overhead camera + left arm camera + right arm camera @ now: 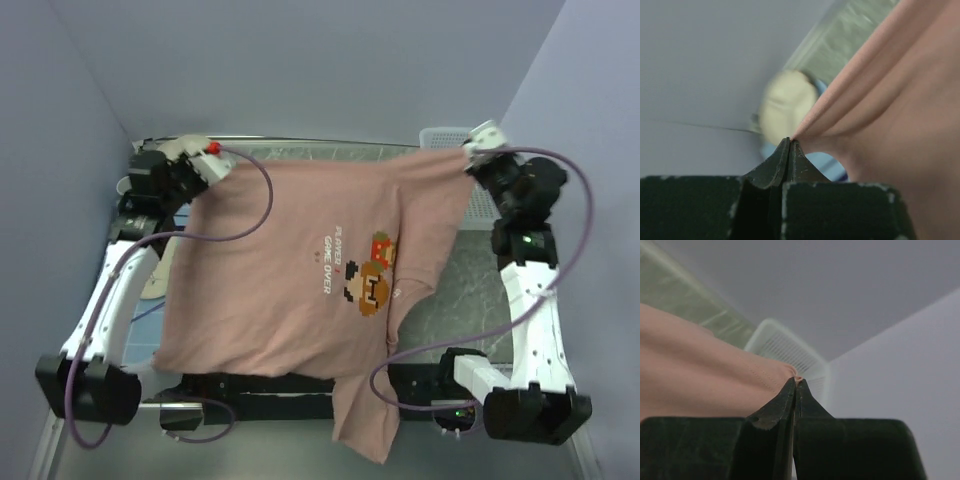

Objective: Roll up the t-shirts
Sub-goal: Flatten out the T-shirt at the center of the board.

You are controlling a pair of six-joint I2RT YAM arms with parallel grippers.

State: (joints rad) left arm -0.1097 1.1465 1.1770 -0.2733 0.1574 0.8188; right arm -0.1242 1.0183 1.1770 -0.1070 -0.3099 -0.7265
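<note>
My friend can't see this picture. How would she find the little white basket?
Start at the grey marbled table and go to its far right corner. There, just beyond the right gripper pinching the pink t-shirt, sits the basket. It is the only white thing with a grid of holes.

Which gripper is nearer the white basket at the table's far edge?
Right. The right gripper, pinching a t-shirt corner, is beside the white basket; the left gripper pinches the opposite corner, far from it.
</note>
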